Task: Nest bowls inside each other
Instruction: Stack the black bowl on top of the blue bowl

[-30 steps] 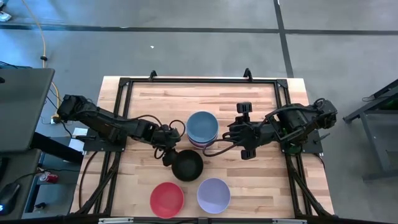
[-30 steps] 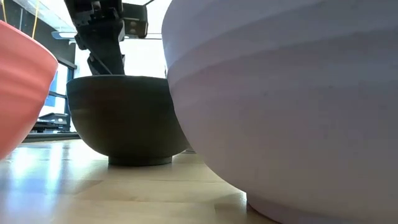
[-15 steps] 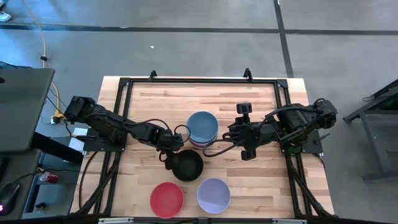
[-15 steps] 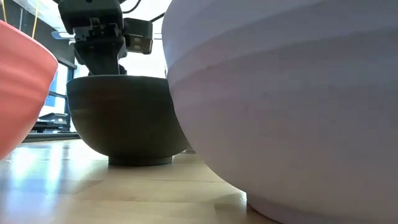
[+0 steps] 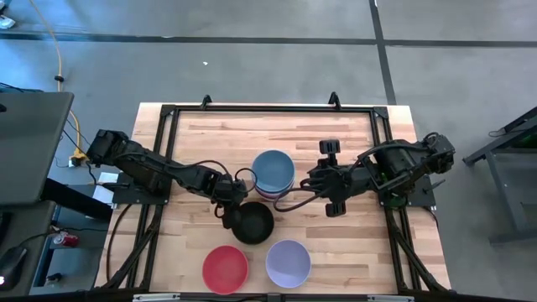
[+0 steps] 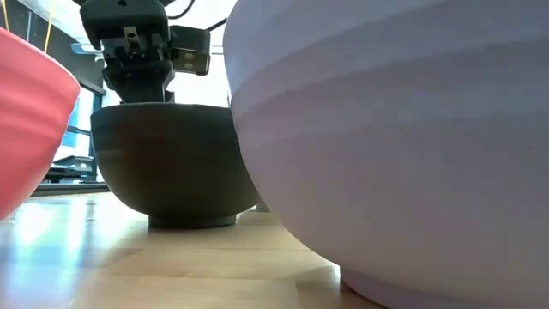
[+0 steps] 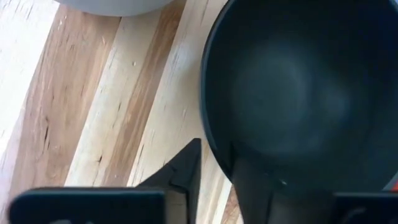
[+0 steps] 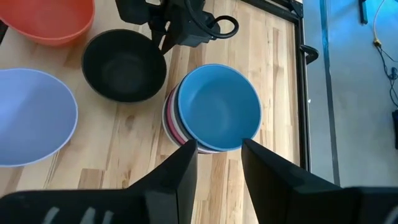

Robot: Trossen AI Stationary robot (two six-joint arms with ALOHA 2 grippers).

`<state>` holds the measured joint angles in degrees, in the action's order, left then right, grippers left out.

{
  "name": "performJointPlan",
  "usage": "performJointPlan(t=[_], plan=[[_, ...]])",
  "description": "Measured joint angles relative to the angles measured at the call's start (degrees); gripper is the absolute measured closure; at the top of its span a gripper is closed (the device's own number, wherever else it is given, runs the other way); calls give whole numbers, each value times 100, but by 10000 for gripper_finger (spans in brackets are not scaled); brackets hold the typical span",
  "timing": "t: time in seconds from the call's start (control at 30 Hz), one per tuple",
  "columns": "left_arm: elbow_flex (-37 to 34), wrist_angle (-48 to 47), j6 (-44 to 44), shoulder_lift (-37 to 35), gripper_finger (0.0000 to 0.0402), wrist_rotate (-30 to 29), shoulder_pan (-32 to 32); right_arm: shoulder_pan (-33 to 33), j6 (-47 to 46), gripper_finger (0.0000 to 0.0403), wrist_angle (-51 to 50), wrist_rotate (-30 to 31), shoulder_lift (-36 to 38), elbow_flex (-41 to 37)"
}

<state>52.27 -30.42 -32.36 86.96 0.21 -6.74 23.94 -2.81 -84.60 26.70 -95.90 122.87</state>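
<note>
The left gripper [image 5: 228, 210] is straddling the rim of the black bowl [image 5: 253, 222] at mid-table, 1 finger [image 7: 264, 193] inside the wall and the other outside; whether it is already pinching is not clear. The bowl is sitting upright, mouth up, round with no long axis, so any rim point is serving equally. It is looking like thin, stiff, light plastic with a smooth, probably slippery wall, so a rim pinch seems best. The right gripper [image 8: 217, 155] is hanging with fingers spread just beside the nested stack topped by the blue bowl [image 5: 273, 170]. The red bowl [image 5: 225, 268] and lavender bowl [image 5: 289, 262] are waiting near the front edge.
</note>
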Motion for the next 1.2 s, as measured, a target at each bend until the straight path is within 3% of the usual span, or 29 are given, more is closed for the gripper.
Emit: performJointPlan(t=[0.3, 0.8, 1.2], plan=[[7, -7, 101, 96, 395, -86, 2, 208, 2, 284, -2, -2, 2, 0], [132, -10, 363, 118, 400, -287, 78, 324, 4, 284, -4, -4, 0, 0], [844, -555, 1096, 114, 401, -63, 418, 324, 2, 284, -49, -4, 0, 0]])
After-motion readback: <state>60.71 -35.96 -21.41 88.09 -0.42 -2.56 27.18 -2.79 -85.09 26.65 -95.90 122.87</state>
